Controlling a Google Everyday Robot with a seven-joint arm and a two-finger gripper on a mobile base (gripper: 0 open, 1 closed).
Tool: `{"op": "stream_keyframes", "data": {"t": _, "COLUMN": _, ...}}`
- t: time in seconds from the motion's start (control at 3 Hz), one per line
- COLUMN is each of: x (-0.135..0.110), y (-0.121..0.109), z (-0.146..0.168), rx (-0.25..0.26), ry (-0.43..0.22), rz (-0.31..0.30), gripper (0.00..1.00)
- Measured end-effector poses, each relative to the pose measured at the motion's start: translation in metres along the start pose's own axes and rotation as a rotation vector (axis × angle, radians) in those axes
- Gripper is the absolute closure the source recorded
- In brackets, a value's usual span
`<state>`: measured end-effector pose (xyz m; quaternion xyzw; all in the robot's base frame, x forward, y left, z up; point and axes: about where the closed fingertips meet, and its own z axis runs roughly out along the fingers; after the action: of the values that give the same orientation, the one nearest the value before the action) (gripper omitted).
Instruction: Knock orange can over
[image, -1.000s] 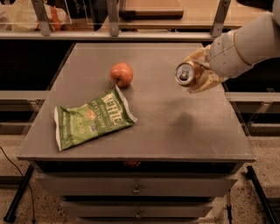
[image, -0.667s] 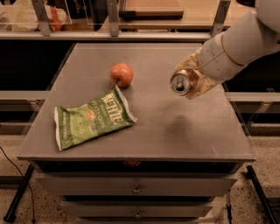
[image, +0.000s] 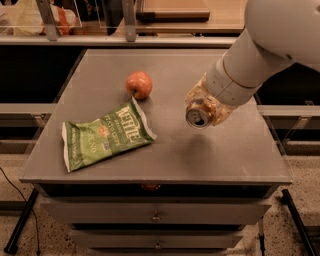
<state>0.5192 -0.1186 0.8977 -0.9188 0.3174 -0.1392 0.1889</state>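
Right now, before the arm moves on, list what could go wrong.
1. The pincer holds the orange can tilted above the table, its shadow below. Released here, it may drop and roll off the near edge.
2. The apple lies to the can's left in the camera view, and the chip bag lies nearer the front. A leftward sweep could strike either.

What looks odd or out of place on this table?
The orange can is not standing. It is tipped on its side, silver top toward the camera, held in the pincer and apparently lifted above the table, right of centre. The green chip bag and the apple look ordinary.
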Motion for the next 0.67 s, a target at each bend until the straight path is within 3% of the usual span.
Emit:
{"op": "stream_keyframes", "data": {"t": 0.33, "x": -0.019, "y": 0.004, "z": 0.012, "rx": -0.054, "ry": 0.069, "rz": -0.125, "gripper": 1.00}}
{"op": "stream_keyframes", "data": {"t": 0.67, "x": -0.032, "y": 0.009, "z": 0.022, "rx": -0.099, "ry": 0.108, "rz": -0.202, "gripper": 1.00}}
